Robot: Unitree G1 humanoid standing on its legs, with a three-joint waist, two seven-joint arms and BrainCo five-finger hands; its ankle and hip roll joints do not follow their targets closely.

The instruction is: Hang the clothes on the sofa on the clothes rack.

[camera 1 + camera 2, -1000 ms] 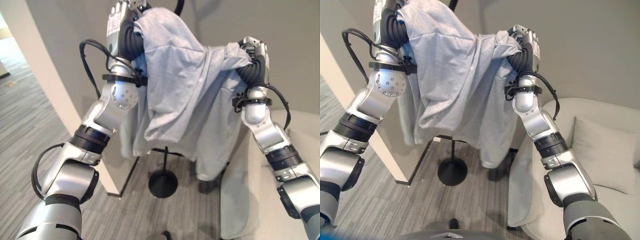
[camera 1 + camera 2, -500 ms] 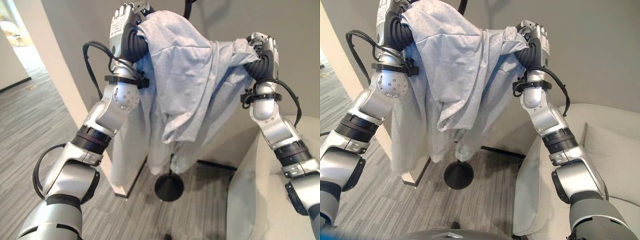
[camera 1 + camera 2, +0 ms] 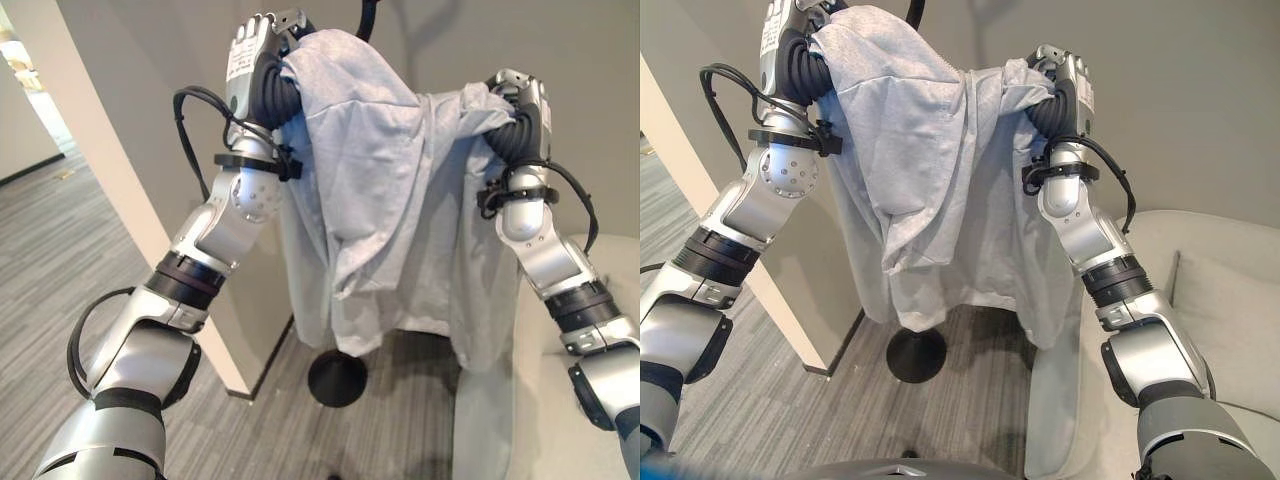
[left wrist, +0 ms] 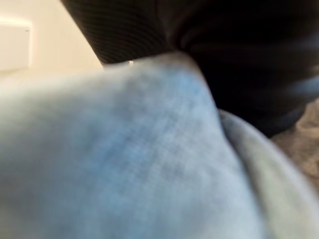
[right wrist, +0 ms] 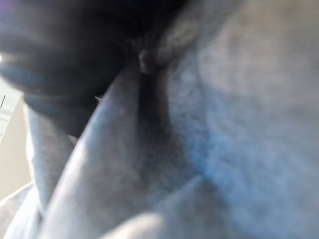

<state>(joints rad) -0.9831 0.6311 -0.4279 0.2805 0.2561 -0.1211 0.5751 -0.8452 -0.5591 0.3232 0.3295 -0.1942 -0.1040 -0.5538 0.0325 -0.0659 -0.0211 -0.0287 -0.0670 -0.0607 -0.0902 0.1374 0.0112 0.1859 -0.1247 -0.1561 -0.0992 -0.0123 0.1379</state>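
A light grey garment point(image 3: 380, 180) hangs spread between my two raised hands, in front of the black clothes rack. My left hand point(image 3: 248, 55) is up at the top left, fingers curled into the cloth's upper edge. Level with it to the right, my right hand point(image 3: 525, 95) is clenched on a bunched corner. The rack's round base point(image 3: 337, 378) stands on the floor below the hem, and its curved top point(image 3: 366, 15) shows just above the cloth; the pole between is hidden. Grey fabric lies close against both wrist cameras point(image 4: 124, 164) point(image 5: 239, 99).
A pale sofa point(image 3: 1230, 300) with a cushion stands at the right, close to my right arm. A beige wall corner point(image 3: 110, 170) juts out at the left beside the rack. Grey striped carpet point(image 3: 60, 260) runs off to the left.
The camera has shifted a little. Both hands stay raised on the garment. Its loose lower part has swung and now hangs wider and lower towards the sofa side.
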